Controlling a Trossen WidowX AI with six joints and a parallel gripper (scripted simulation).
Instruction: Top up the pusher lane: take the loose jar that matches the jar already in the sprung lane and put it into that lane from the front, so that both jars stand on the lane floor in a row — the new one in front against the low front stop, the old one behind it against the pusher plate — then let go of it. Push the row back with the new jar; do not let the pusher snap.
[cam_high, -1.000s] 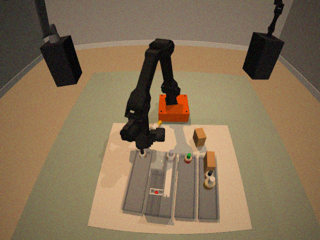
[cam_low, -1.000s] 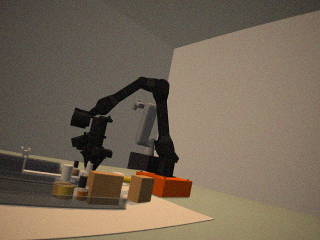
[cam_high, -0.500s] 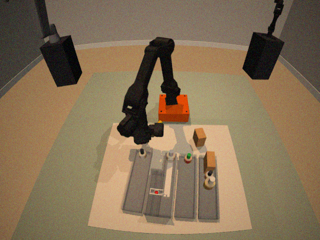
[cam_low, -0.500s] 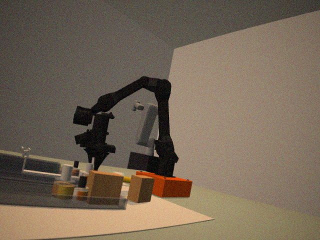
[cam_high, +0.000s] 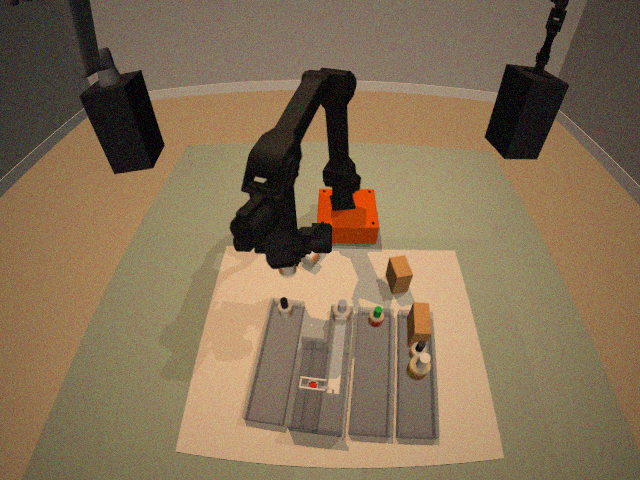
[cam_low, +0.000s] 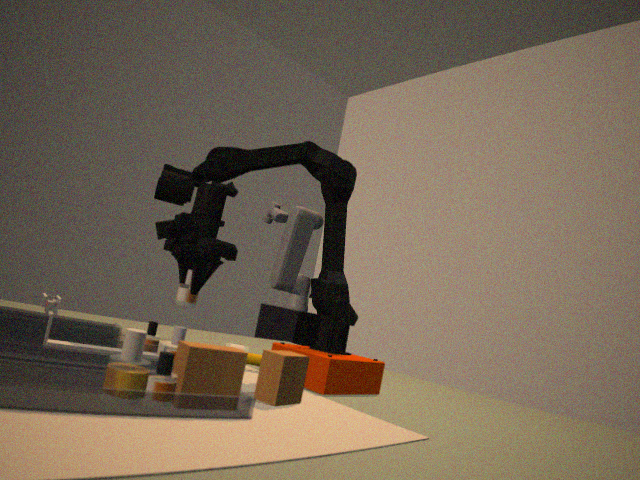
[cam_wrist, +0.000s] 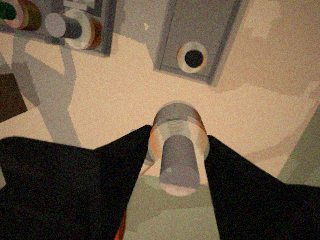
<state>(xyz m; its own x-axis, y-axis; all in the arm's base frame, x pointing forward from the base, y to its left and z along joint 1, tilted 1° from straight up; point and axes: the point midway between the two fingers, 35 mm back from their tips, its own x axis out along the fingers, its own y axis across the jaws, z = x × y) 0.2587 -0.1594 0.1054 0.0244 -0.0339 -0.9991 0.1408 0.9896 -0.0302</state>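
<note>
My gripper (cam_low: 189, 287) (cam_wrist: 177, 135) is shut on a grey-capped jar (cam_high: 287, 271) (cam_low: 182, 295) (cam_wrist: 179, 120). It holds the jar roughly upright, raised above the white mat on the robot's side of the lanes. A grey-capped jar (cam_high: 341, 312) (cam_wrist: 89, 31) of like look stands at the robot-side end of the sprung lane (cam_high: 333, 415). A pale strip (cam_high: 336, 356) runs along the lane behind it, and a white frame with a red mark (cam_high: 312, 384) stands beside the strip. The pusher plate and the front stop are too small to make out.
A black-capped jar (cam_high: 284, 308) (cam_wrist: 192, 57) stands in the leftmost lane, a green-capped jar (cam_high: 376, 317) right of the sprung lane. The rightmost lane holds a cardboard box (cam_high: 418, 322), a black-capped jar and a yellow jar (cam_high: 418, 367). Another box (cam_high: 399, 274) and a lying jar (cam_high: 311, 261) are outside.
</note>
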